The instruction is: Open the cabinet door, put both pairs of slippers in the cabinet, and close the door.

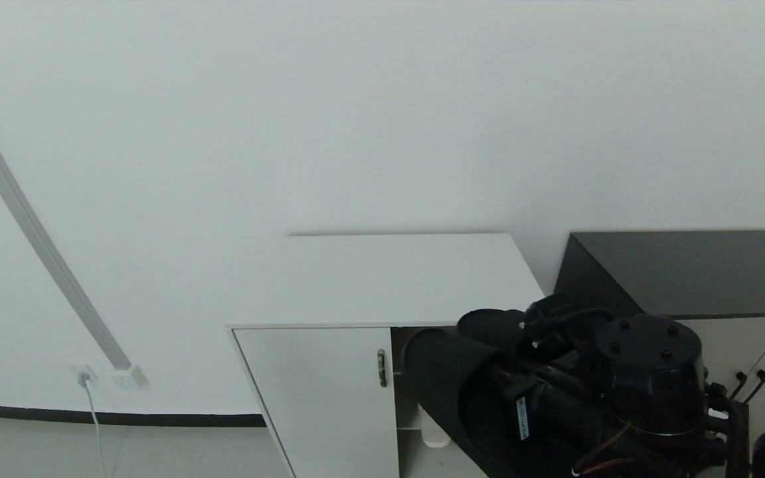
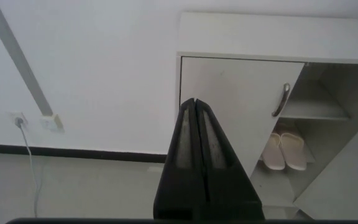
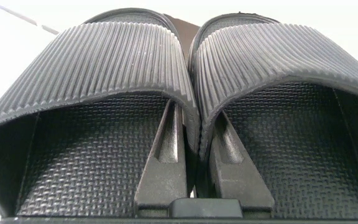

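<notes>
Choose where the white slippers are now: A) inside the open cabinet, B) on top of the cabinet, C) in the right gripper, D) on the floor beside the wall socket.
A: the white slippers lie side by side inside the cabinet, while the right gripper holds the black slippers.

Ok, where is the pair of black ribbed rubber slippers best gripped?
Pinch the two touching inner side walls, as the right tool holds the black ribbed rubber slippers: one finger inside each, entering under the straps. Lying side by side, those walls make one thin ridge, so both lift together.
</notes>
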### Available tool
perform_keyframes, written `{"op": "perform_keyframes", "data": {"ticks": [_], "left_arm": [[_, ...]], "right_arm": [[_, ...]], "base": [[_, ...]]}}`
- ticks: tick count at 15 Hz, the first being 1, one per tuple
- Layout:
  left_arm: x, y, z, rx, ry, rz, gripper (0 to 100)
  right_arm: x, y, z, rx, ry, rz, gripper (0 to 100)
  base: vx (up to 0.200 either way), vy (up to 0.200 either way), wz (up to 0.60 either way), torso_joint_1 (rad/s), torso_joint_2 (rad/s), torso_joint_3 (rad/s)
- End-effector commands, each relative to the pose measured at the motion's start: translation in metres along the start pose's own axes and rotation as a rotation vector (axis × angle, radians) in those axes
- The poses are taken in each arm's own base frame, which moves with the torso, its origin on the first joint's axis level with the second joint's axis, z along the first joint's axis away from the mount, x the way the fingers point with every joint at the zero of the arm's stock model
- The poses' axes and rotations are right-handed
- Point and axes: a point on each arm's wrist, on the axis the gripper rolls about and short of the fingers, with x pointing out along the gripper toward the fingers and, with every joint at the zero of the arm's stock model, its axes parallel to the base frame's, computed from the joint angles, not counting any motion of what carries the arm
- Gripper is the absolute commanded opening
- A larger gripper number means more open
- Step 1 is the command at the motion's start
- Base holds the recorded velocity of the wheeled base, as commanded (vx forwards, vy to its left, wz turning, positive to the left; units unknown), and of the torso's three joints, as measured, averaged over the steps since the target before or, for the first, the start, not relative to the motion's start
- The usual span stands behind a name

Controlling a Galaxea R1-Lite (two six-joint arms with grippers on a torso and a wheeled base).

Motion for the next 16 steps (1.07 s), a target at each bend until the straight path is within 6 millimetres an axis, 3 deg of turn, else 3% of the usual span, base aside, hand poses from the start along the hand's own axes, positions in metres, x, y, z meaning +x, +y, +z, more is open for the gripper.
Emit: {"op": "perform_keyframes", "data": {"ticks": [1, 7, 16], "left_arm": [[0.0001, 0.0, 0.0001, 0.0, 0.001, 0.001, 0], [0.0, 0.0, 0.0, 0.0, -0.001, 0.001, 0], [0.0001, 0.0, 0.0001, -0.002, 0.001, 0.001, 0]], "right_arm": [[0.001, 0.0003, -0.0014, -0.002, 0.005, -0.001, 0], [-0.0001, 0.0029, -0.0026, -0.007, 0.009, 0.009, 0], [-0.0047, 0.0065, -0.0088, -0.02, 0.008, 0.026, 0]], "base": [[0.0, 0.0, 0.0, 0.0, 0.0, 0.0], [0.0, 0.0, 0.0, -0.013, 0.03, 0.019], [0.0, 0.0, 0.0, -0.161, 0.38, 0.209]]}}
